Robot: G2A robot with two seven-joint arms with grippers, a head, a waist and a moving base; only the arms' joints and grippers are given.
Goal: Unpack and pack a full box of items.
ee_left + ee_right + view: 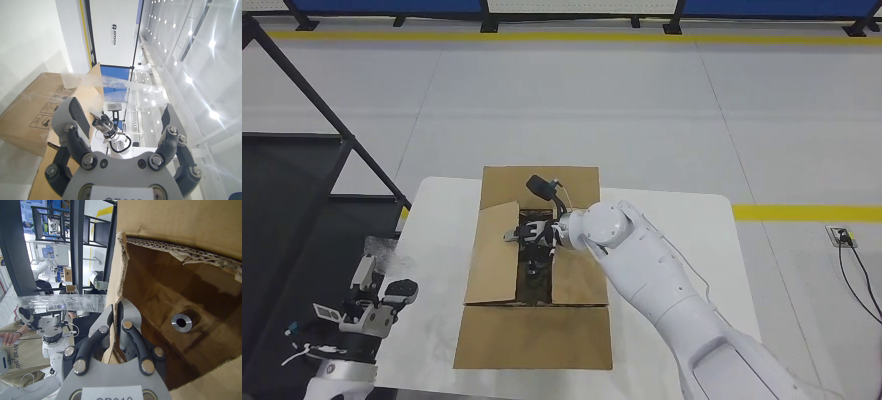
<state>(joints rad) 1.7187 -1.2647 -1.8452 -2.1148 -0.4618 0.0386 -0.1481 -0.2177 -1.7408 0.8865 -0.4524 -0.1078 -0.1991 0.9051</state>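
Note:
A brown cardboard box (pixel 532 340) stands open at the middle of the white table (pixel 682 250). My right gripper (pixel 532 237) reaches over it and is shut on the edge of its left inner flap (pixel 117 275), one finger on each side of the cardboard. A strip of clear tape (pixel 62 303) hangs off that flap. Deep inside the box lies a metal cylinder (pixel 185 319) with a bore through it. My left gripper (pixel 122 115) stands open and empty at the table's near left corner, facing the box's printed side (pixel 28 113).
A black metal rack (pixel 302 200) stands off the table's left side. The free end of the clear tape hangs in the air by my left gripper. Bare tabletop lies right of the box.

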